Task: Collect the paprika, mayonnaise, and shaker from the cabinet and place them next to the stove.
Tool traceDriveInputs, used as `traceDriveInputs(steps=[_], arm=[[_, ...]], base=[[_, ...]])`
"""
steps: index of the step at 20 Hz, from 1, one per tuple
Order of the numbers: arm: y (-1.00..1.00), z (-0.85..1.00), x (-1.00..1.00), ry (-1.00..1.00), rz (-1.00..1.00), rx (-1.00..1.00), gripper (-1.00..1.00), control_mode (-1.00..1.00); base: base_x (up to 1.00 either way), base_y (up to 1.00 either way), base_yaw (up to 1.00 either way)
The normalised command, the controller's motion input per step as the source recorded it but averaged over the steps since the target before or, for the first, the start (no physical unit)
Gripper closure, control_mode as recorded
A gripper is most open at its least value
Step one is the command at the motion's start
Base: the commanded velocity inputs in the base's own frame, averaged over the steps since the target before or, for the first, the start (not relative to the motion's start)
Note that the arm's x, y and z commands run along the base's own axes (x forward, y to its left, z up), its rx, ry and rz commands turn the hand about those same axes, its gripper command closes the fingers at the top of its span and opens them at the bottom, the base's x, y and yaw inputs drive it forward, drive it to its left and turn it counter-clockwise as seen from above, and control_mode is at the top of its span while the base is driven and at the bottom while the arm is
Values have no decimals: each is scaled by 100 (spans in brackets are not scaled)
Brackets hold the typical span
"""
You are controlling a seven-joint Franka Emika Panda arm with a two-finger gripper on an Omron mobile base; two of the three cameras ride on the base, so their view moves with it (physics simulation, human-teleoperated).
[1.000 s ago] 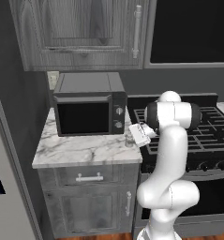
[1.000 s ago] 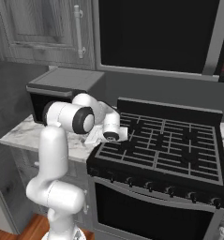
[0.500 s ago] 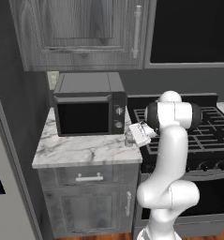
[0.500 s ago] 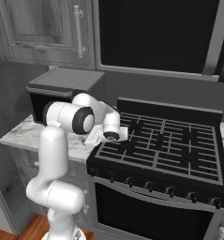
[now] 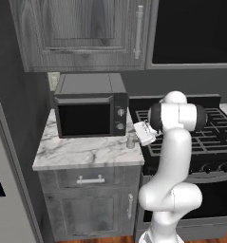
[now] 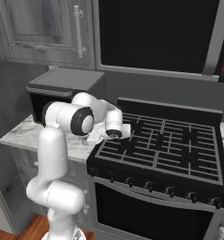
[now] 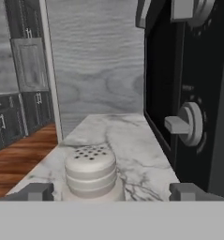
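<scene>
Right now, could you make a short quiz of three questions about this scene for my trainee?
1. True or false: the gripper is closed tightly on the shaker.
2. The shaker stands upright on: A) the stove grates, B) the marble counter, C) a cabinet shelf.
3. Fill in: on the counter behind the shaker stands a black ____.

Key
1. False. In the hand view both fingertips stand apart from the shaker, one on each side.
2. B. It stands at the counter's edge next to the stove.
3. microwave.
</scene>
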Motion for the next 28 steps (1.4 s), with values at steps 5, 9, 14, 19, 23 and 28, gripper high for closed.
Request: traceDriveInputs(steps=[5, 9, 14, 19, 23, 28], arm=[[-25, 34, -4, 0, -2, -5, -100, -100], [-23, 33, -32, 0, -3, -2, -100, -100], [-9, 37, -53, -1, -7, 0, -100, -100], [0, 46, -75, -7, -12, 0, -100, -100], [0, 57, -82, -9, -12, -3, -100, -100], [0, 61, -83, -9, -11, -5, -100, -100]], base=[[0, 0, 0], [0, 0, 0], [0, 0, 0], [0, 0, 0], [0, 0, 0], [0, 0, 0]])
